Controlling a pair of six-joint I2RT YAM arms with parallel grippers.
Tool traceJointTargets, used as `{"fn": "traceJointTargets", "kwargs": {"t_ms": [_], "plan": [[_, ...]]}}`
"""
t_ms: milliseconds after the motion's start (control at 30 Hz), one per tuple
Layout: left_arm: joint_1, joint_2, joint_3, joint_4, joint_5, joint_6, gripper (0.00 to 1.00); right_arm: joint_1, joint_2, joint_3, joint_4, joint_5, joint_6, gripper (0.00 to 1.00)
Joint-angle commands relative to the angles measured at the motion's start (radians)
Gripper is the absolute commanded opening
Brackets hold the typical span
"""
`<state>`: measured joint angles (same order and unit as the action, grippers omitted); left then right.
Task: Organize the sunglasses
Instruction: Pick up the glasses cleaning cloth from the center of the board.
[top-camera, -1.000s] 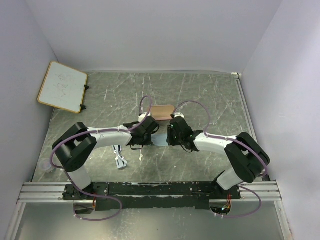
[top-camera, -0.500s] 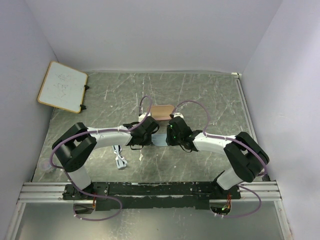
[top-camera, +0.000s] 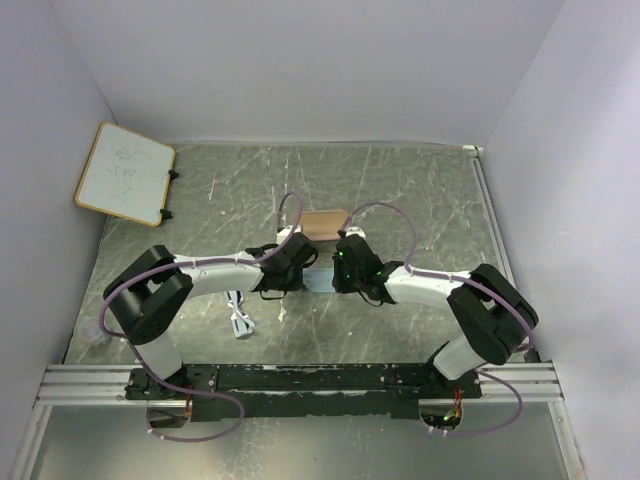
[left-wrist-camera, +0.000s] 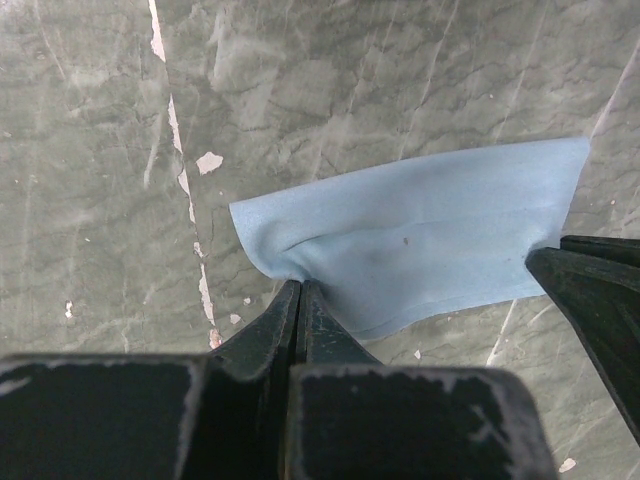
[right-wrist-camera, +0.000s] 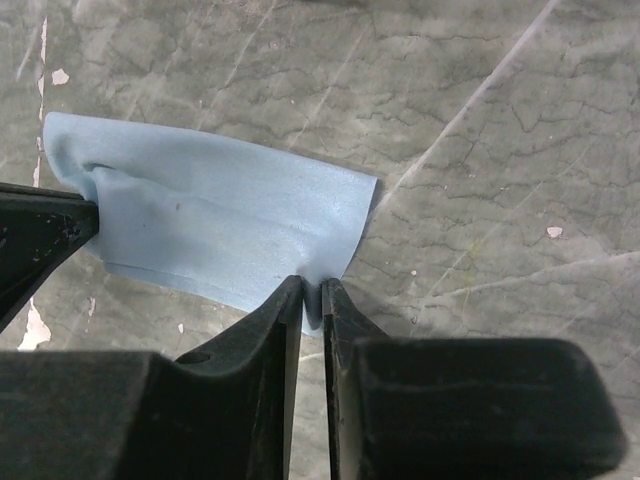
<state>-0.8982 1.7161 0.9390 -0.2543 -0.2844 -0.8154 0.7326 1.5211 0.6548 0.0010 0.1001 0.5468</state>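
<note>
The left gripper (left-wrist-camera: 300, 288) has its jaws pressed together on one corner of a light blue-grey rectangular cloth (left-wrist-camera: 420, 235), which puckers where the tips bite it. The right gripper (right-wrist-camera: 311, 285) meets the opposite end of that cloth. Its jaws stand almost together, with the cloth's corner caught in the slim gap between them. The cloth stretches from one pair of jaws to the other over a grey-green marbled table (top-camera: 420, 190). The thin white-framed sunglasses (top-camera: 238, 318) lie on the table behind the left jaws, beside that arm's forearm and well apart from both grippers. A tan-pink oblong case (top-camera: 325, 222) sits just beyond both sets of jaws.
</note>
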Motion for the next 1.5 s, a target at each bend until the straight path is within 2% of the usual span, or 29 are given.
{"fn": "traceJointTargets", "kwargs": {"t_ms": [0, 233, 567, 833, 1467], "plan": [[-0.001, -0.001, -0.026, -0.012, 0.049, -0.001, 0.07, 0.008, 0.01, 0.008, -0.041, 0.013, 0.009, 0.13], [-0.001, 0.0, -0.023, -0.012, 0.05, 0.002, 0.07, 0.009, 0.008, 0.006, -0.037, 0.021, 0.01, 0.0], [-0.001, -0.021, -0.015, -0.013, 0.045, 0.031, 0.07, 0.009, -0.018, 0.014, -0.036, 0.037, 0.003, 0.0], [-0.002, -0.063, 0.05, -0.058, -0.014, 0.097, 0.07, 0.009, -0.054, 0.064, -0.07, 0.071, -0.027, 0.0], [0.022, -0.055, 0.15, -0.079, -0.048, 0.227, 0.07, 0.008, -0.078, 0.124, -0.127, 0.139, -0.08, 0.0]]}}
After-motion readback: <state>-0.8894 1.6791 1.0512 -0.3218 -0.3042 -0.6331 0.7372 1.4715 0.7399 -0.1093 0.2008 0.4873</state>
